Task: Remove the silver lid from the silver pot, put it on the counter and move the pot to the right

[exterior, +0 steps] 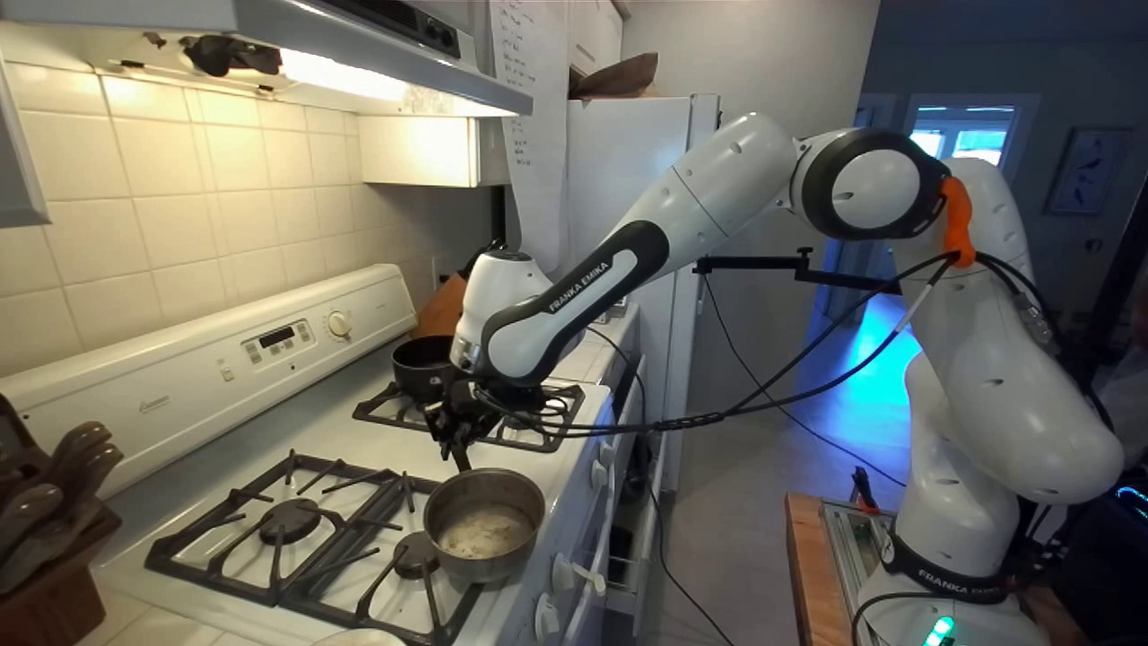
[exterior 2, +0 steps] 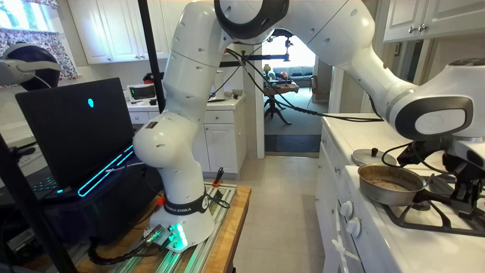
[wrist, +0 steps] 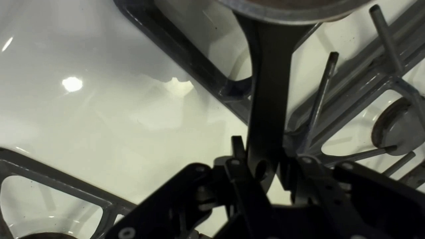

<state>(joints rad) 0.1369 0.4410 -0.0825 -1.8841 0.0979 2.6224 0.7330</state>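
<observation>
The silver pot [exterior: 484, 529] stands uncovered at the front of the stove, over the near burner grate and close to the stove's front edge. Its dull, stained inside shows in both exterior views. In the wrist view its dark handle [wrist: 269, 83] runs down from the rim to between the fingers. My gripper [wrist: 264, 162] is shut on that handle near its holed end. An exterior view shows the gripper [exterior 2: 468, 201] beside the pot, on its handle side. The silver lid [exterior 2: 373, 156], with a dark knob, lies on the counter just beyond the pot.
A black pan [exterior: 420, 366] sits on a rear burner, behind the gripper. Black iron grates [exterior: 296, 529] cover the burners. Control knobs [exterior 2: 353, 226] stick out of the stove's front below the pot. A knife block [exterior: 54, 574] stands beside the stove. The range hood [exterior: 404, 54] hangs above.
</observation>
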